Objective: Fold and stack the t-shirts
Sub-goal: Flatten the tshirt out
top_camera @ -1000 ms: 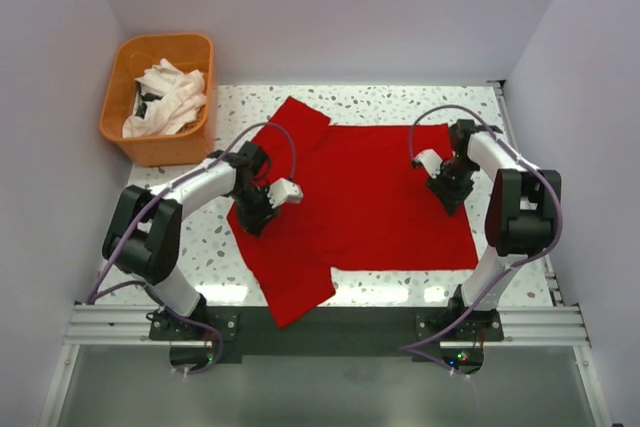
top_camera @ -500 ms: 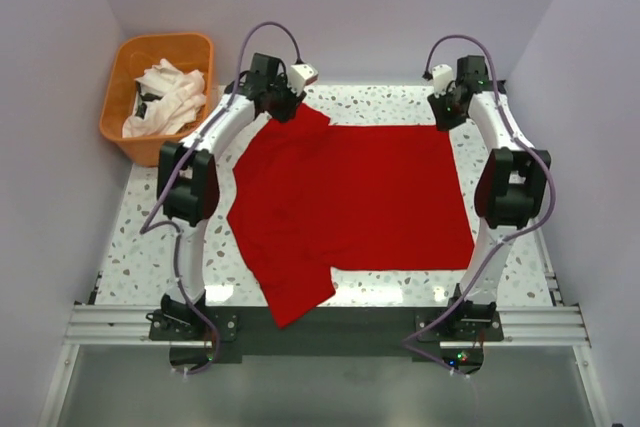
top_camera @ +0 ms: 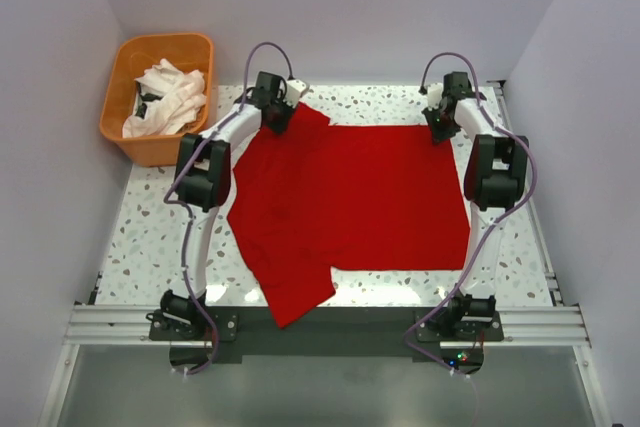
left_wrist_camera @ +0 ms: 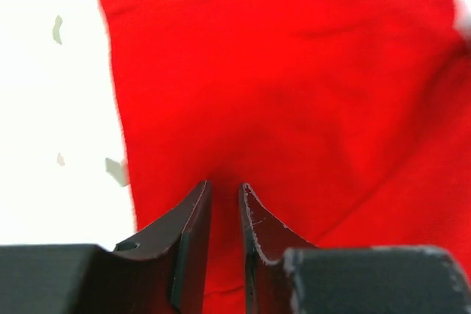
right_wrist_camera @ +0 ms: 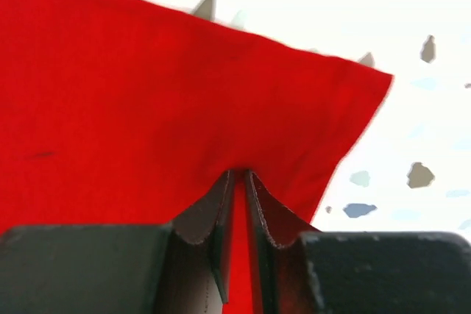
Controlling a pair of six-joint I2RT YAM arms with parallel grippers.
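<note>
Red t-shirt [top_camera: 350, 207] is spread flat across the speckled table [top_camera: 160, 237], lying sideways: sleeves out to the left, straight hem to the right. One sleeve points to the far edge and the other hangs toward the near edge. A few soft wrinkles run across the body, and it's all one layer with no fold in it.

Both arms are stretched to the far side. The left gripper [top_camera: 280, 119] is down on the far sleeve. From the wrist camera its fingers [left_wrist_camera: 193, 211] stand a narrow gap apart, tips on the red cloth just in from the sleeve's edge. Red shows in the gap, but whether any cloth is caught between them, I can't tell.

Over on the other side, the right gripper [top_camera: 437, 132] sits at the far hem corner. Its fingers are almost pressed together with a thin strip of red between them. The cloth lies flat at the tips, so it's not yet pinching the shirt just inside that corner.

Now the container: the orange basket [top_camera: 165, 40] stands at the far left, beside the table corner and apart from the red shirt. Inside is a loose, crumpled heap of white t-shirts [top_camera: 170, 97], piled toward the right wall and unfolded. Something small and dark peeks out low in the heap, but it's too small to make out.
</note>
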